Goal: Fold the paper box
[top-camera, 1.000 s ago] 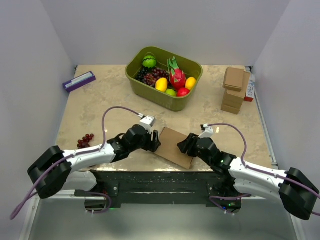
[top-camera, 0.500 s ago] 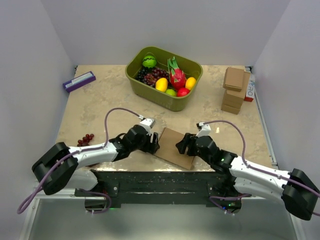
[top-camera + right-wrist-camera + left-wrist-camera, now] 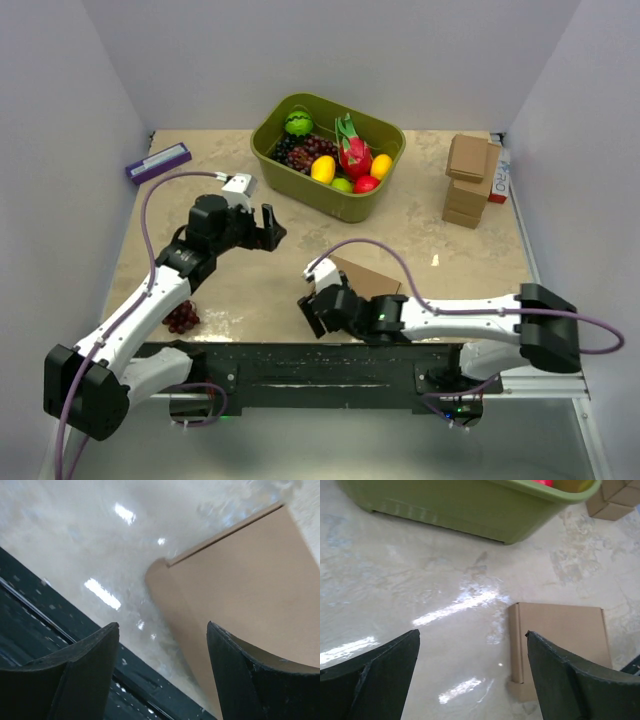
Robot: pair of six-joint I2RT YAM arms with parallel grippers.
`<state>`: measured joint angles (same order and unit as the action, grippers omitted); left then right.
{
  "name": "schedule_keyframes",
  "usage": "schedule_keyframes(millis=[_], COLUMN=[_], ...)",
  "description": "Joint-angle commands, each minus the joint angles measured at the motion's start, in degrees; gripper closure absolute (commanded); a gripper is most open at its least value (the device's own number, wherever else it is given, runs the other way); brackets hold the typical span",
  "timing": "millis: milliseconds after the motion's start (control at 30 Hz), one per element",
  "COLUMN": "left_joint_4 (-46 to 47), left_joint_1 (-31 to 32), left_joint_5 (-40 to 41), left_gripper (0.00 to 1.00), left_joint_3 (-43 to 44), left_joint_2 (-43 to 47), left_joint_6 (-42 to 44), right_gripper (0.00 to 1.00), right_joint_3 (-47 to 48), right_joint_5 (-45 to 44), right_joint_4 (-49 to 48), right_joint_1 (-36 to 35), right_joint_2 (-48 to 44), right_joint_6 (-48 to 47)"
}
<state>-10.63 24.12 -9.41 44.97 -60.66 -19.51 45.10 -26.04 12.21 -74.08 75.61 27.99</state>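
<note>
The paper box (image 3: 368,279) is a thin, flat brown cardboard mailer lying closed on the table near the front edge, partly hidden by my right arm. My left gripper (image 3: 272,230) is open and empty, raised to the box's back left and apart from it. In the left wrist view the box (image 3: 560,637) lies ahead on the right beyond the right finger of the left gripper (image 3: 471,633). My right gripper (image 3: 312,313) is open and empty at the box's near-left corner. In the right wrist view the right gripper (image 3: 162,625) has the box (image 3: 245,580) filling the right side.
A green bin (image 3: 300,182) full of fruit stands at the back middle. A stack of small brown boxes (image 3: 468,180) is at the back right. A purple box (image 3: 158,162) lies at the back left. Loose grapes (image 3: 182,316) lie under the left arm. The black table edge (image 3: 30,630) is close.
Both grippers have left the box's sides. My left arm has risen and drawn back to the left. My right arm has swung left to the box's near-left corner.
</note>
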Motion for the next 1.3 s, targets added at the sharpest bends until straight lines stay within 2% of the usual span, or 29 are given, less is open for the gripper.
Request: schedule_keyframes(millis=[0, 200, 367, 433, 700, 867, 967, 1067, 1267], left_joint_4=[-4.84, -2.81, -2.29, -2.29, -2.37, -2.37, -2.20, -2.02, -2.02], left_joint_1=[-5.13, -5.66, -5.75, -5.84, -5.84, -5.84, -5.84, -5.84, -5.84], left_joint_5=[-4.12, -5.00, -5.36, -5.36, -5.36, -5.44, -5.97, -6.15, -6.32], left_gripper=[0.08, 0.08, 0.07, 0.07, 0.07, 0.07, 0.07, 0.07, 0.07], left_joint_3=[1.09, -1.11, -1.29, -1.38, -1.55, -1.64, -1.73, -1.73, -1.90], left_joint_2=[-0.42, -1.74, -1.92, -1.74, -1.21, -0.51, -0.33, 0.02, 0.98], left_joint_6=[6.32, 6.76, 7.03, 7.03, 7.20, 7.20, 7.29, 7.38, 7.38], right_gripper=[0.26, 0.25, 0.26, 0.27, 0.51, 0.57, 0.64, 0.77, 0.87], right_joint_3=[5.51, 14.21, 19.57, 20.99, 22.75, 23.63, 23.63, 22.67, 22.74], right_joint_5=[-13.14, -27.90, -31.08, -32.75, -34.78, -36.45, -36.19, -35.48, -30.74], right_joint_4=[8.18, 22.49, 29.27, 33.38, 39.02, 42.37, 41.85, 40.18, 36.39], right_joint_1=[-6.31, -11.25, -13.37, -13.54, -13.46, -12.93, -12.93, -12.93, -12.93], right_joint_2=[9.08, 21.31, 31.15, 33.10, 35.03, 37.50, 37.24, 34.70, 29.25], right_joint_6=[-1.36, 8.02, 9.10, 12.69, 18.68, 20.18, 18.60, 15.62, 7.18])
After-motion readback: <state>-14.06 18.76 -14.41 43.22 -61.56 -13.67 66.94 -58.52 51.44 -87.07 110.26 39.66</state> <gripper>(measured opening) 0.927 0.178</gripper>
